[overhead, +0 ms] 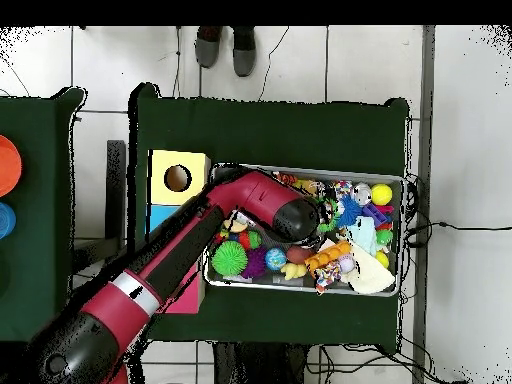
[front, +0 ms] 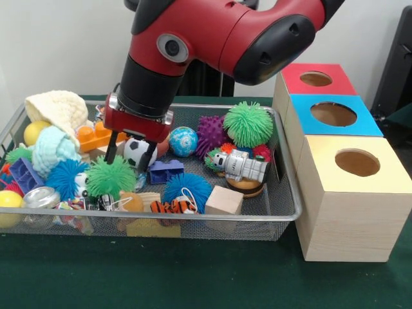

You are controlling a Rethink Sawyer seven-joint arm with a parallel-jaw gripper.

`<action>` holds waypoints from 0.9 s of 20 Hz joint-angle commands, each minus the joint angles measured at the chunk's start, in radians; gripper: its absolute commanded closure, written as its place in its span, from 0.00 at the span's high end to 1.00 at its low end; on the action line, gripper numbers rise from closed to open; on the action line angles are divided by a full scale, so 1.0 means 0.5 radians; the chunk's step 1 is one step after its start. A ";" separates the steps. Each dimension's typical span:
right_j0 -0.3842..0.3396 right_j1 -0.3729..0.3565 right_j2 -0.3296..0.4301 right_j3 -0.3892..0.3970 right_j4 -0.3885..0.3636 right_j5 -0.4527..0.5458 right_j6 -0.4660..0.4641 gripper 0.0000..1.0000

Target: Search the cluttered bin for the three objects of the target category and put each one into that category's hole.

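Setting: green-covered counter (front: 193, 277) before a pale wall; tiled floor around it in the overhead view.
Bin: wire mesh tray (front: 283, 193) on the counter, crowded with toys.
Boxes: three boxes in a row, touching, just beside the tray; wooden box (front: 351, 206) nearest the camera, blue-topped box (front: 335, 116) in the middle, red-topped box (front: 315, 79) farthest. Each has one round hole on top.
Arm: red and black arm (front: 212, 32) comes down over the tray's left half.
Hand: hand (front: 131, 152) has its two dark fingers spread apart, one on each side of a small soccer ball (front: 136, 151); whether they touch it cannot be told.
Near hand: green spiky ball (front: 111, 177) just in front; blue brick (front: 165, 171) and globe ball (front: 183, 141) to the right.
Other contents: large green spiky ball (front: 248, 123), purple spiky ball (front: 211, 132), blue spiky ball (front: 188, 188), wooden cube (front: 224, 200), orange brick (front: 96, 136), cream knitted piece (front: 59, 109).
Target category: cannot be told.
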 commanded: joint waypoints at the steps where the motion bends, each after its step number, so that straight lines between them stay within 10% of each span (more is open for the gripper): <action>1: -0.049 0.034 0.241 -0.245 0.079 0.070 -0.196 1.00; 18: -0.074 0.044 0.460 0.024 0.258 0.107 -0.102 1.00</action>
